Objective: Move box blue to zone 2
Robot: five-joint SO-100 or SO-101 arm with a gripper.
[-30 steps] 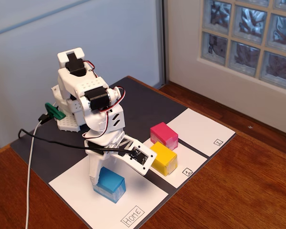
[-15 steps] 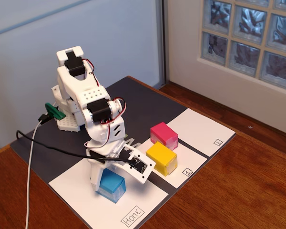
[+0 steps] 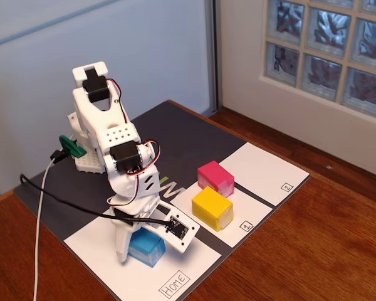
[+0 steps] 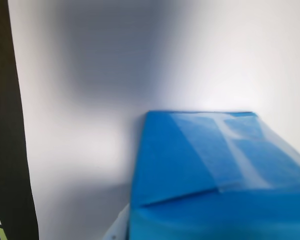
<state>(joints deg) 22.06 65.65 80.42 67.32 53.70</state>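
Compared with a second ago, the white two-finger gripper has dropped from above the small cyan-blue paper-wrapped box to straddle it, and the arm's upper joints have folded lower toward the table. The box has not moved: it sits on the large white paper sheet marked "Home", near that sheet's middle in the fixed view. One white finger stands at the box's left side; the other side is hidden behind the wrist plate, so I cannot tell whether the fingers are pressing on the box or standing clear of it. In the wrist view the blue box fills the lower right, blurred and very close, with white paper behind it.

The pink box and the yellow box stand near each other on the sheet marked "1". The white rectangular sheet with a boxed "2" in its corner lies to the right of them.

All sheets rest on a dark grey mat on a reddish-brown wooden table. Behind are a pale blue wall and a glass-block window. A white cable trails off the left side.
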